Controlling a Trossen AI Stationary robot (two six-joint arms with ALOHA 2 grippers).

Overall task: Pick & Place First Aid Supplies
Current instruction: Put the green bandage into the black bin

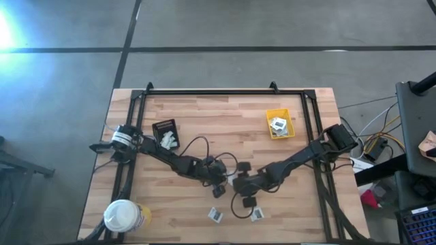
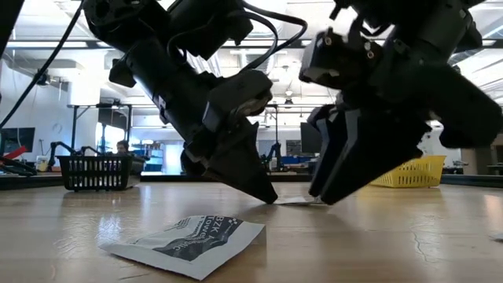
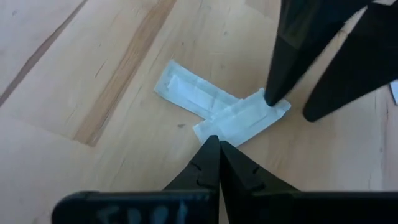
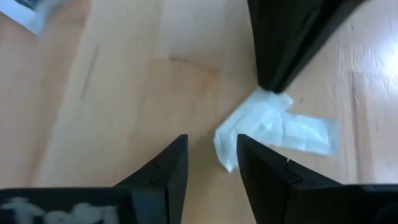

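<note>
Between the closed left gripper point(image 3: 217, 142) and spread right gripper point(image 4: 211, 146) lie crossed strips point(image 3: 217, 107).

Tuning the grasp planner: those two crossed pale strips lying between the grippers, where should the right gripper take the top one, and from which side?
Probably its free end. The pale strips lie flat and crossed, and the shut left gripper presses on one end. The open right gripper already straddles the opposite end, so come from above, tilted, and close across the narrow width, clear of the overlap.

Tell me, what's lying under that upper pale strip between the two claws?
A second pale strip lies crosswise beneath the upper strip. Its overlapped part is covered. The shut left gripper touches the upper strip; the right gripper stands open.
</note>
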